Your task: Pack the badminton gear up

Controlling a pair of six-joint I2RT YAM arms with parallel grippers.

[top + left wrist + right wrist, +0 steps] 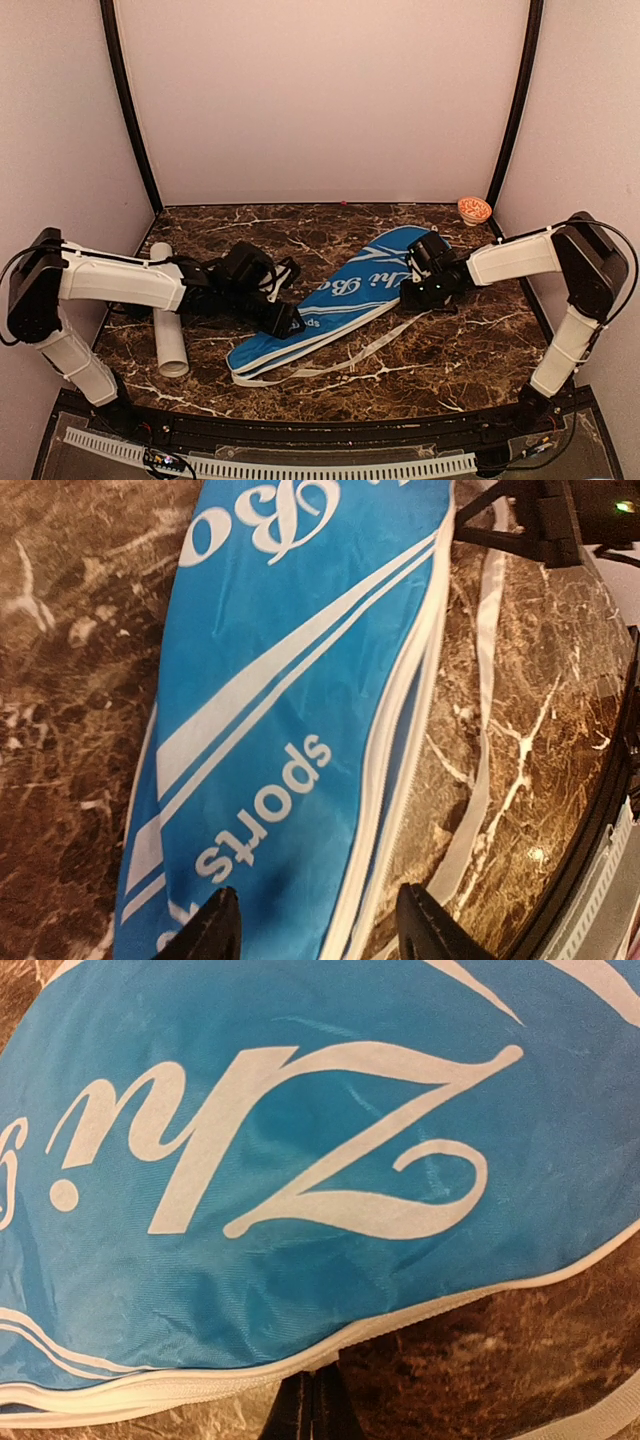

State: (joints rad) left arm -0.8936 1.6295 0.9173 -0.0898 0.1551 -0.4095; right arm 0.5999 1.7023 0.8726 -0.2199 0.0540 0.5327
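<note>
The left tool (320,935) hangs with its jaws well apart, gripping nothing. Right beneath it lies the narrow end of the blue racket cover (280,730), and the white zip edge runs down between the jaws near the word "sports". Just to the right of that tool, the cover's white strap (487,680) trails loose along the marble bench (470,350). Behind the left arm, well away from its tool, a long white tube (168,335) lies on the bench.

The right tool (312,1405) is closed, its tips pressed together at the white-trimmed edge of the cover's wide end. I can't tell whether they pinch any of the fabric. Ahead of this tool the blue cloth spreads out with its large white script lettering.

From above, the cover lies flat and slantwise across the middle of the bench. The two tools are at its opposite ends, the left at the near narrow end and the right at the far wide end. Beyond the right tool, in the far corner, sits a small orange-patterned bowl (474,209).
</note>
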